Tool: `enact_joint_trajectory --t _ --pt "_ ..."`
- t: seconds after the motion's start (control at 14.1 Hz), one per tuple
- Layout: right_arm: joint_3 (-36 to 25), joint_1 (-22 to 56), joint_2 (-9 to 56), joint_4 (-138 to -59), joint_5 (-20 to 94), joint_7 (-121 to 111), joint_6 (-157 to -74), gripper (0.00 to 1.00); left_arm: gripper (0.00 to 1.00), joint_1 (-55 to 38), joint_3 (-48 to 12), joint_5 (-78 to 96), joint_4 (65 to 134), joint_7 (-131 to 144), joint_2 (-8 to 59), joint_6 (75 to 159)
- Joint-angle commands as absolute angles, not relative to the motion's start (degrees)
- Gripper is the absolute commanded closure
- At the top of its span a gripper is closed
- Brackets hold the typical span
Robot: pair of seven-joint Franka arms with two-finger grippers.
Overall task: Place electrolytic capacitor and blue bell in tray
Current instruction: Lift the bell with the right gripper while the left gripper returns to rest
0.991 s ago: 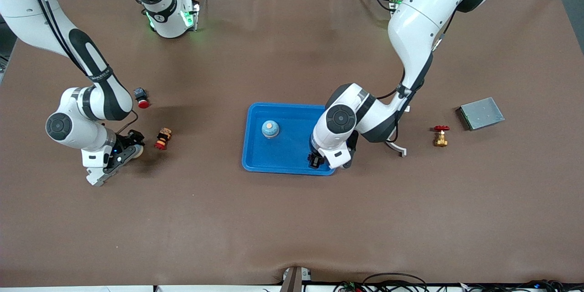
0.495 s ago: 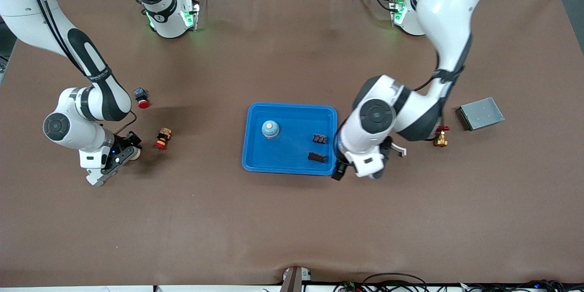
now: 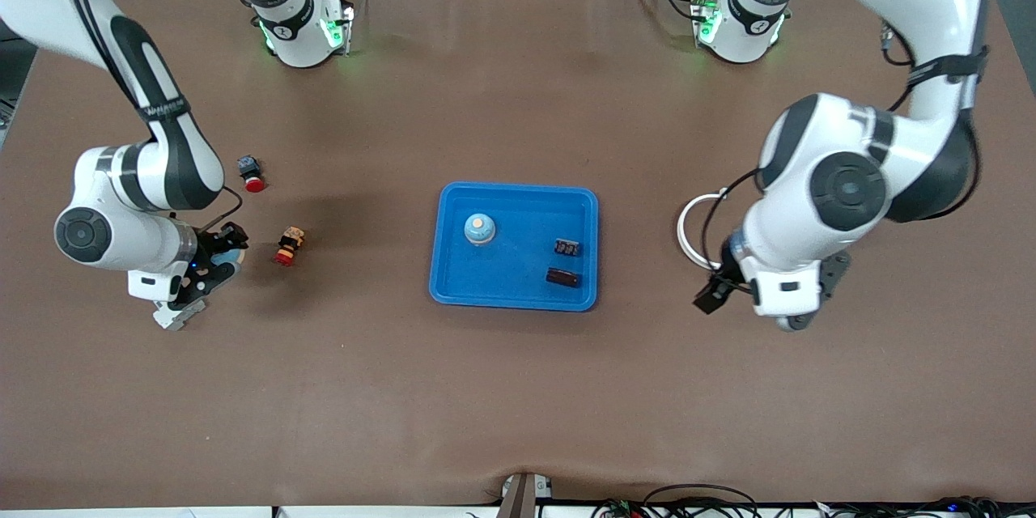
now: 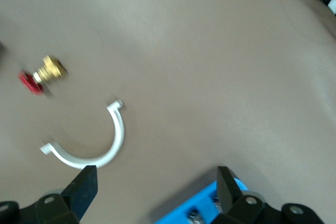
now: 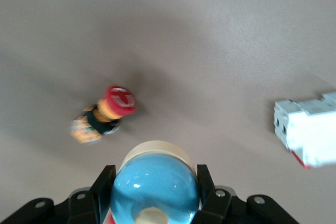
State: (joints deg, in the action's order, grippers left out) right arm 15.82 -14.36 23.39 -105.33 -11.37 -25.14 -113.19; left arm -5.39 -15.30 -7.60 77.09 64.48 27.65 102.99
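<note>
The blue tray (image 3: 515, 291) lies mid-table. In it stand one blue bell (image 3: 479, 229) and two small dark parts (image 3: 567, 247), (image 3: 562, 278); I cannot tell which is the capacitor. My right gripper (image 3: 217, 261) is shut on a second blue bell (image 3: 228, 257) at the right arm's end of the table. In the right wrist view this bell (image 5: 155, 192) fills the gap between the fingers (image 5: 105, 177). My left gripper (image 3: 711, 296) is open and empty over bare table beside the tray, toward the left arm's end. The left wrist view shows its fingers (image 4: 84, 187) spread, with a tray corner (image 4: 202, 208) beside one.
A white C-shaped ring (image 3: 686, 228) lies by the left gripper. The left wrist view shows the ring (image 4: 94, 148) and a brass valve with a red handle (image 4: 44, 74). Two red-capped buttons (image 3: 252, 171), (image 3: 289, 247) lie near the right gripper. A white block (image 5: 310, 129) shows in the right wrist view.
My left arm has pulled away from the tray toward its own end of the table, gripper open, uncovering the two dark parts. My right gripper has closed on the bell and lifted it off the table.
</note>
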Motion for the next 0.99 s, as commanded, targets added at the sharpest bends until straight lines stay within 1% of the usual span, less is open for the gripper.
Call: enact_joint_trajectory --t 0.0,0.07,0.28,0.42,0.57,0.78,0.92 --pt "17.75 -11.44 22.50 -99.07 -8.98 -16.38 -104.79 0.95 0.00 -1.42 -16.00 -7.38 79.45 52.52 22.95 99.60" --pt "18.10 -9.69 22.50 -97.66 -8.27 -12.17 -103.81 0.95 0.00 -0.80 -16.00 -7.38 79.45 48.47 21.90 96.97" --pt "18.10 -1.52 23.03 -93.09 -8.09 4.43 -103.97 0.95 0.00 2.28 -16.00 -7.30 79.45 37.04 18.03 92.47" --pt "18.11 3.84 25.82 -89.93 -8.00 13.75 -104.59 0.95 0.00 4.38 -16.00 -5.72 79.63 31.06 16.18 91.15" --pt "18.02 7.89 29.60 -86.94 -8.26 22.37 -105.20 0.95 0.00 6.76 -16.00 -3.52 81.46 25.69 13.46 90.53" --pt "18.11 10.97 35.75 -83.94 -7.65 28.55 -110.72 0.95 0.00 8.09 -16.00 -3.52 85.16 22.51 9.06 90.35" --pt "18.02 13.17 37.96 -83.85 -7.82 31.62 -115.29 0.95 0.00 8.35 -16.00 -3.43 85.43 20.40 8.09 90.18"
